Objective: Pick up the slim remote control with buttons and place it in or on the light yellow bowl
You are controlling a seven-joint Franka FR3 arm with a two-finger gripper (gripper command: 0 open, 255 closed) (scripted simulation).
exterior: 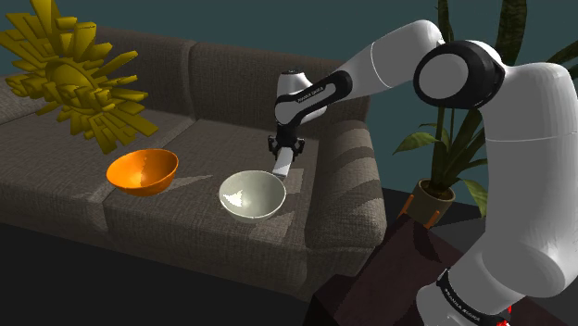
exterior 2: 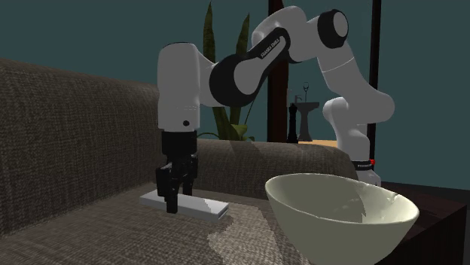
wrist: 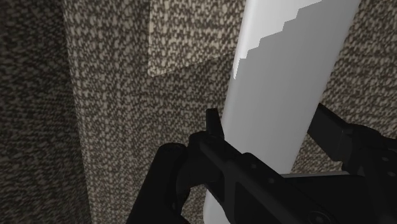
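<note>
The remote control (exterior: 282, 166) is a slim, plain pale grey slab lying flat on the brown sofa seat (exterior: 185, 213), just behind the pale bowl (exterior: 252, 194). My gripper (exterior: 283, 154) reaches straight down onto it. In the wrist view the remote (wrist: 286, 83) runs between the two black fingers (wrist: 213, 124), which press against its long sides, so the gripper (wrist: 270, 124) is shut on it. From the second exterior view the gripper (exterior 2: 172, 202) clasps the remote (exterior 2: 205, 205) around its middle, and the empty bowl (exterior 2: 339, 214) stands in the foreground.
An orange bowl (exterior: 142, 170) sits on the seat toward the shoulder view's left. A yellow spiky ornament (exterior: 74, 79) lies at the far left by the sofa's backrest. A potted plant (exterior: 445, 157) stands beyond the sofa's end, near the dark stand (exterior: 389, 269).
</note>
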